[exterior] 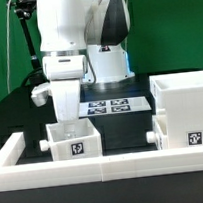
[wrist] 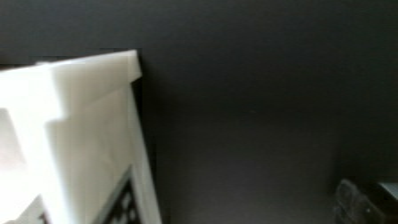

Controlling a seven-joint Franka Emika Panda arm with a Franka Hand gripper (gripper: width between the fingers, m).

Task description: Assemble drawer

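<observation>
The jaws are hanging over the small white plastic knobbed tray [exterior: 73, 142] at the exterior view's left, likely aligning with its wall; they are open. The tall white hollow box [exterior: 187, 106] is sitting at the exterior view's right, probably to receive the tray.

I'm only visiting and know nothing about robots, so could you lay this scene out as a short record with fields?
small tray: white, open-topped, knob pointing to the exterior view's left, tag on its front
tall box: white, at the exterior view's right, apart from the tray, tagged
gripper: low over the small tray; open
marker board: flat on the table behind both
table: black
low wall: white, along the near edge
</observation>
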